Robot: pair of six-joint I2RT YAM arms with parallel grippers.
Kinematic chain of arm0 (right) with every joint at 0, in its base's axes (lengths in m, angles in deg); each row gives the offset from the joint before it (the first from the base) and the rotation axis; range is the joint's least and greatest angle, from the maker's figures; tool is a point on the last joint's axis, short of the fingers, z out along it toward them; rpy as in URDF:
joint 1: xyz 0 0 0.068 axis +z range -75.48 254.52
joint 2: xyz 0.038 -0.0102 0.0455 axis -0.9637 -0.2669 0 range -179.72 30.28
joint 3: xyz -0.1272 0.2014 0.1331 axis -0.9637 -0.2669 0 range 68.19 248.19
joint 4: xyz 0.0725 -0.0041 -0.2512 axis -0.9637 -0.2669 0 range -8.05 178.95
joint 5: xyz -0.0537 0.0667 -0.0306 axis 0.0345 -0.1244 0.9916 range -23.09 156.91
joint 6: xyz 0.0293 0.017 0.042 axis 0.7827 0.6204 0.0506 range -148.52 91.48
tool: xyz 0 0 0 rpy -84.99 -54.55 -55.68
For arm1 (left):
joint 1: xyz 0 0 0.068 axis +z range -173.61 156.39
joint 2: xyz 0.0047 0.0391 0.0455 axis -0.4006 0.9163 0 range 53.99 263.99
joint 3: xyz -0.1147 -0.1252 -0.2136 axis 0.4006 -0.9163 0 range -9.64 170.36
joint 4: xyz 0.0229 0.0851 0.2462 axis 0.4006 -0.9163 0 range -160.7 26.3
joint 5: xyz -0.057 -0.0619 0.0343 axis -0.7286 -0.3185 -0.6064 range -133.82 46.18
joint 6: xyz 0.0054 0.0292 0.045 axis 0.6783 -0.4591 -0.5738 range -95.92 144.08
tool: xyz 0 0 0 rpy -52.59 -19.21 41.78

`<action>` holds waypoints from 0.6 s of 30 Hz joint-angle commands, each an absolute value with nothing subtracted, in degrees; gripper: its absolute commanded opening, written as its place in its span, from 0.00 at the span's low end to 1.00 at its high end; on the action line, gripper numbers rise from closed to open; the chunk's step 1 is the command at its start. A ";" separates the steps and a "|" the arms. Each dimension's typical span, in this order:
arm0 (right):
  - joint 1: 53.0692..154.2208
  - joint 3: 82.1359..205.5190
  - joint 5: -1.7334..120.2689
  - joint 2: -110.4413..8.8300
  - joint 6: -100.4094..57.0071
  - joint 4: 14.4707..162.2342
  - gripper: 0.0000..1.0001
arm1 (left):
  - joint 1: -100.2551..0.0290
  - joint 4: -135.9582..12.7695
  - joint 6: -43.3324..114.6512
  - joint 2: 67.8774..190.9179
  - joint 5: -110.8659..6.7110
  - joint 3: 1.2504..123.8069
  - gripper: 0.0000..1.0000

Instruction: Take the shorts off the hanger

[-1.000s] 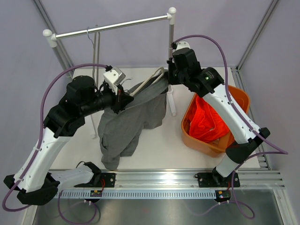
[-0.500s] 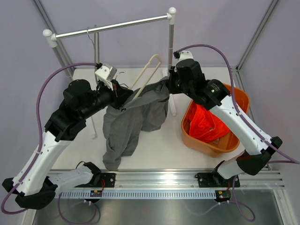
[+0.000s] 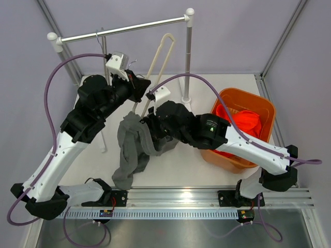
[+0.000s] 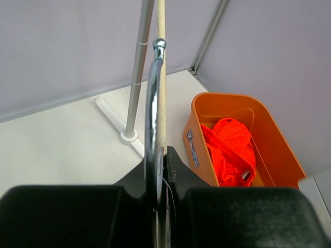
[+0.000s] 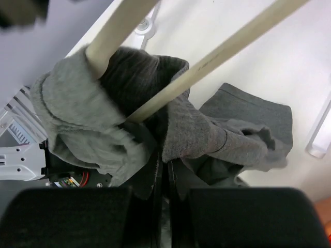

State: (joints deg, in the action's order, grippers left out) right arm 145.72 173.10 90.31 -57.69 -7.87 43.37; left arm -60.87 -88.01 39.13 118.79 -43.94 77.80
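The grey shorts hang bunched over the low end of a pale wooden hanger that slants up toward the rail. In the right wrist view the grey shorts wrap both hanger bars. My right gripper is shut on the grey fabric at the hanger's lower end. My left gripper is shut on the hanger's chrome hook, holding the hanger up. The orange-red shorts lie in the orange tub, also in the left wrist view.
A white clothes rail on two posts stands at the back of the white table. A second wire hanger hook hangs on the rail. The tub sits at the right.
My left gripper has lifted and tilted the hanger upright. My right gripper has swept down and left with the grey shorts, dragging them toward the hanger's lower end.
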 commanded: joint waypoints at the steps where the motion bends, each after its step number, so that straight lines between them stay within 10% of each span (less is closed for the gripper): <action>1: 146.59 177.79 92.32 -56.82 -8.91 42.38 0.00 | -61.14 -80.67 38.85 119.20 -38.90 83.35 0.00; 18: 151.43 190.78 116.11 -53.84 -19.44 32.44 0.00 | -61.14 -82.59 36.83 121.67 -34.50 89.50 0.00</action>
State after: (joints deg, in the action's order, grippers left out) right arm 152.78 182.65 103.79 -57.69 -13.55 32.44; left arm -60.87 -82.46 38.14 123.62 -36.18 87.74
